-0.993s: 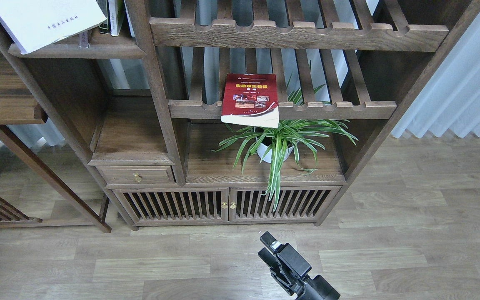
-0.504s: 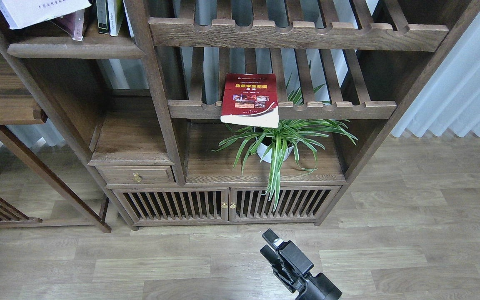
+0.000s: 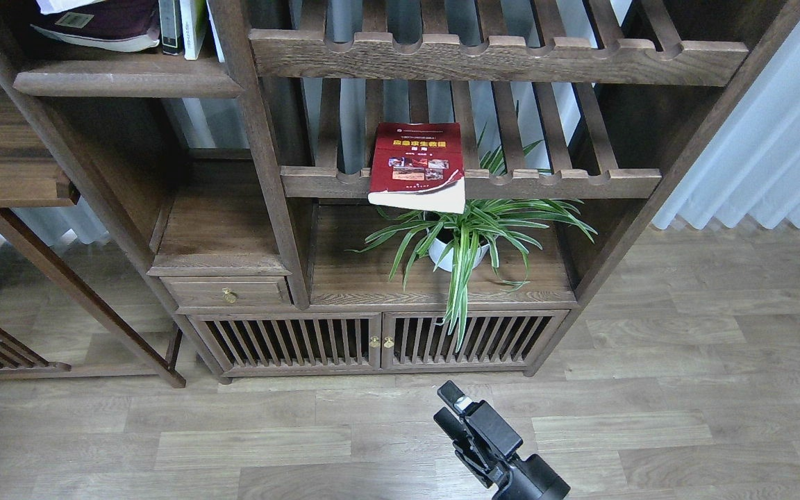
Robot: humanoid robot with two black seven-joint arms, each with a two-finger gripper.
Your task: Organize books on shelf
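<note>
We saw one gripper (image 3: 447, 410), at the bottom centre of the head view, low over the wooden floor (image 3: 685, 389) and well apart from the bookcase (image 3: 261, 160). It sat at the far end of a black arm entering from the bottom edge, right of centre. Two short black fingers showed, with a narrow gap between them and nothing in that gap; we could not tell whether the claw was open or closed, nor which arm it belonged to.

We counted one red book (image 3: 417, 163). It lay flat, cover up, on the lower of two slatted racks (image 3: 546, 182), with its near edge hanging past the scalloped front rail. Its lower right cover corner was curled up, showing white pages. The cover carried one yellow title band and a row of small photos.

We counted one dark maroon book (image 3: 105, 24) lying on the solid board shelf (image 3: 129, 78) at upper left. A pale item rested on top of it at the picture's top edge; it was cut off and we could not identify it. Just to the right, two or three thin books (image 3: 185, 24) stood upright against the post.

One potted plant (image 3: 466, 239) in a white pot stood on the board below the red book. Below that we counted two slatted cabinet doors (image 3: 379, 340) and one small drawer (image 3: 228, 292) with one brass knob.
</note>
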